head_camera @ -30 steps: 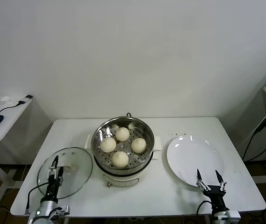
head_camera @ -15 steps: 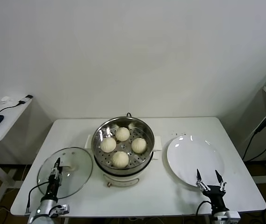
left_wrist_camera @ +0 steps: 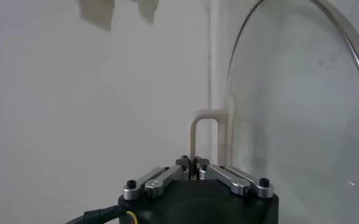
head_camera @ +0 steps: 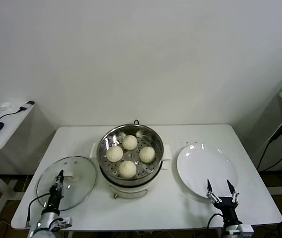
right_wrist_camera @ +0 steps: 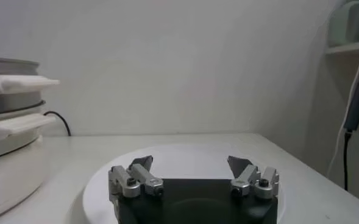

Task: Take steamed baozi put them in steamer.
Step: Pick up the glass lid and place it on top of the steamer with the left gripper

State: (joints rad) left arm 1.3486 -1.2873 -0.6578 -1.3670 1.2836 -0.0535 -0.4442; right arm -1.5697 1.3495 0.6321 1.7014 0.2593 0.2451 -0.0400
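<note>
Left fingers (head_camera: 59, 177) newly closed, baozi (head_camera: 127, 169) well apart.

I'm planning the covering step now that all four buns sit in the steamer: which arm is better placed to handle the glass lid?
Left, probably. The left end effector is shut over the glass lid, beside the steamer. The right end effector is open by the empty plate, across the steamer from the lid.

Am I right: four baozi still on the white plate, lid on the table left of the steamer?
Not quite. The head view shows the white plate bare; the four baozi sit in the steamer. The lid does lie on the table left of it.
</note>
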